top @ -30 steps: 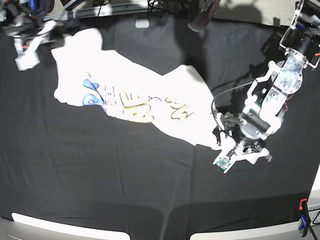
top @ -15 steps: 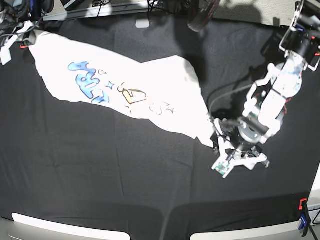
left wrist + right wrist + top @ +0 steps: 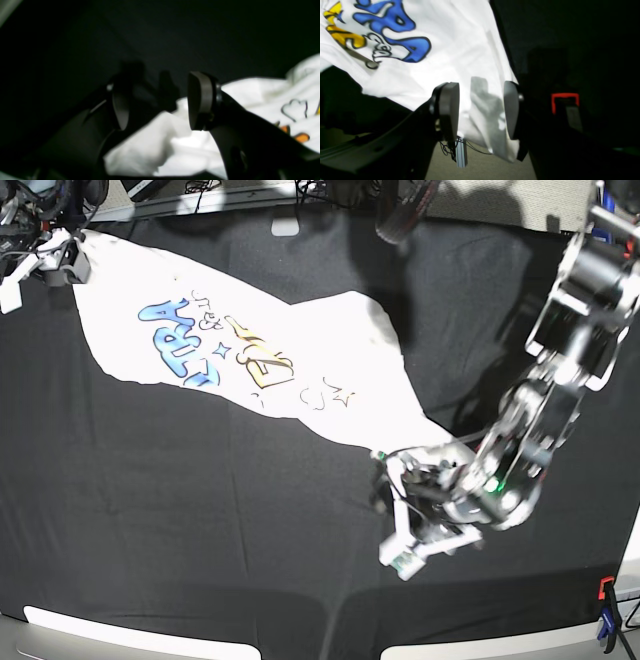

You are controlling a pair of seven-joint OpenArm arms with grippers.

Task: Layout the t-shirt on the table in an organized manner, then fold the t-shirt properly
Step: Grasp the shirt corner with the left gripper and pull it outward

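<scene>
- One t-shirt [image 3: 250,360] is spread across the table [image 3: 200,520]; an orange clamp [image 3: 565,101] is seen beside its edge.
- Two grippers are seen, left gripper [image 3: 157,100] and right gripper [image 3: 481,110], both with pads apart over the shirt's edges.

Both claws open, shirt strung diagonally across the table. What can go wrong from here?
1. The right claw stands open around a t-shirt corner at the table edge, with floor showing below. The loose cloth may slip over.
2. The left claw is open beside bunched cloth. Closing there may pinch several layers.
3. The shirt lies diagonal and narrow, so folding now would likely come out crooked.
</scene>
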